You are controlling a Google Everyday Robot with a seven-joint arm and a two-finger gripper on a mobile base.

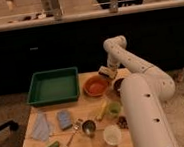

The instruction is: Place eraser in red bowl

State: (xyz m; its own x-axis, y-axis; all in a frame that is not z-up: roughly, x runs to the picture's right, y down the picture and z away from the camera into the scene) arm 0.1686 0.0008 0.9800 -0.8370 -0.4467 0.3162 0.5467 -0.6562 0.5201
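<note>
The hand (108,74) hangs just above the red bowl's (94,87) right rim with the pale eraser (104,71) at its tip, whether clamped I cannot tell, while the arm (140,107) hides the tabletop's (89,107) right side.

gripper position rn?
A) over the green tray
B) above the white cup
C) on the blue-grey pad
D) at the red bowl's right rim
D: the gripper hangs at the right rim of the red bowl, between it and the dark brown bowl.
</note>
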